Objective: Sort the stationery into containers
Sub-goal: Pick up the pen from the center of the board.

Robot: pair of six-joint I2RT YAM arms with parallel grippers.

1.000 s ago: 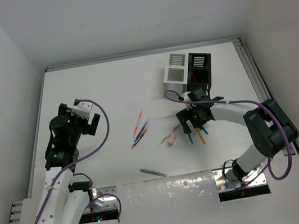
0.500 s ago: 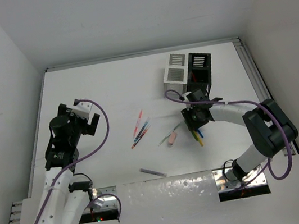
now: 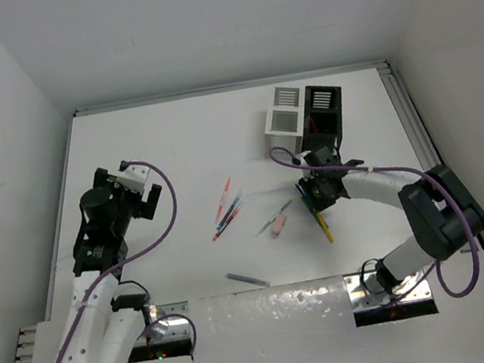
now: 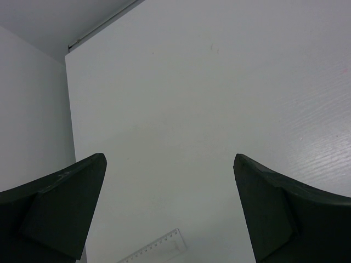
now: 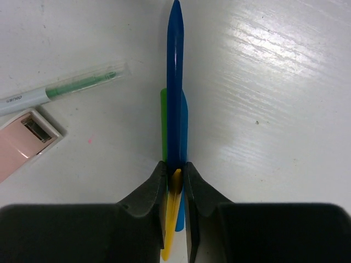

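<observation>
My right gripper (image 3: 312,196) (image 5: 175,171) is shut on a tight bundle of pens lying on the table: a dark blue pen (image 5: 175,82) on top, with green, light blue and yellow ones (image 5: 172,219) beside and under it. A yellow pen end (image 3: 325,226) sticks out toward the near edge. Left of the bundle lie a green pen with a clear cap (image 5: 82,85) (image 3: 270,222) and a pink eraser (image 5: 22,143) (image 3: 278,225). The white container (image 3: 284,110) and the black container (image 3: 323,110) stand together just behind. My left gripper (image 3: 140,188) (image 4: 169,160) hangs open and holds nothing.
A cluster of red and blue pens (image 3: 226,210) lies mid-table, and a grey pen (image 3: 247,279) rests near the front edge. A clear ruler (image 4: 156,249) lies on the table below my left gripper. White walls close in the table on three sides.
The right gripper's jaws have closed from wide open onto the pen bundle, and the gripper has shifted slightly away from the containers. The left arm has not moved.
</observation>
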